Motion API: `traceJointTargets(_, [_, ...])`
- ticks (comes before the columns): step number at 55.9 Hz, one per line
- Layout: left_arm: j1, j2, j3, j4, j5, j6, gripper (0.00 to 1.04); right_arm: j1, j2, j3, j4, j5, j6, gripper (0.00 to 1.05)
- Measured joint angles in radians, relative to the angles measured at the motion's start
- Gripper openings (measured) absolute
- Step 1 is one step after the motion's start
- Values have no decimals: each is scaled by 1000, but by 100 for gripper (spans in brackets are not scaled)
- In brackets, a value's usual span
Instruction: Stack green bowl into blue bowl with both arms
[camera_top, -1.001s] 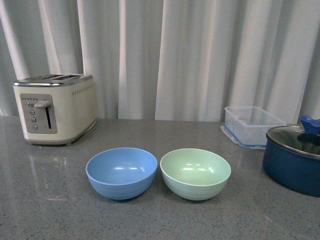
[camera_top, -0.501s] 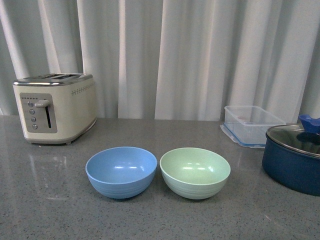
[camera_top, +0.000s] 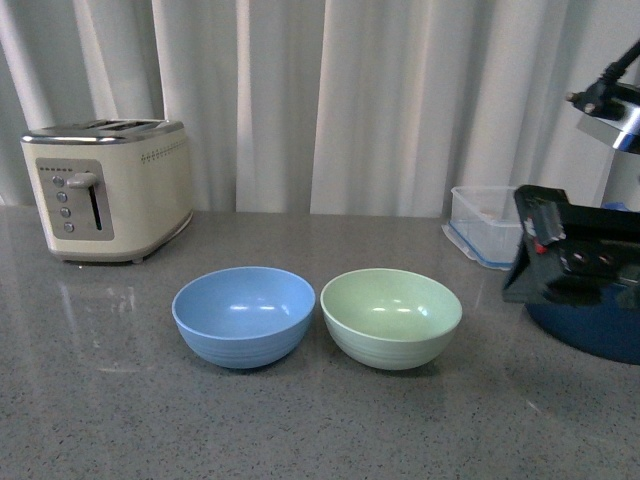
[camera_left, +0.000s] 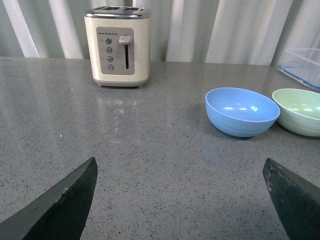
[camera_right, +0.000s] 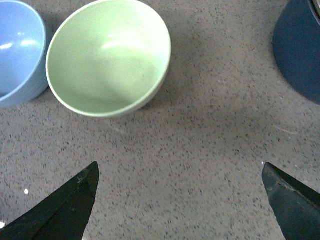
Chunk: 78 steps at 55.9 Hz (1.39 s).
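While neither bowl is yet held, the green bowl sits upright and empty near the middle of the worktop. The blue bowl stands just beside it toward the left edge, their rims close but seemingly apart.

The right gripper hangs over bare worktop near the green bowl, its fingers spread wide and pinching nothing. The left gripper is equally spread and empty, low over the worktop and well apart from the blue bowl. In the front view only the right arm shows, near the right edge in front of a navy pot.

This looks like the approach before the pickup. The next move probably calls for the right gripper to take the green bowl's wall, one finger inside and one outside, while the left steadies the blue bowl.

A toaster stands toward the back left corner and a clear container toward the back right.
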Motion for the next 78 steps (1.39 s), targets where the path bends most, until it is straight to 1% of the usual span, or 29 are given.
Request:
traceJointTargets(9, [0,0,0,0,0,0,98,36,129,97,20,10,23,95])
traceJointTargets(27, [0,0,0,0,0,0,98,66,254,179,32,4,26,95])
traceJointTargets(49, [0,0,0,0,0,0,98,44,396,292,37,-24,21,95])
traceJointTargets(78, [0,0,0,0,0,0,98,6,465,320,60,-50,-2,95])
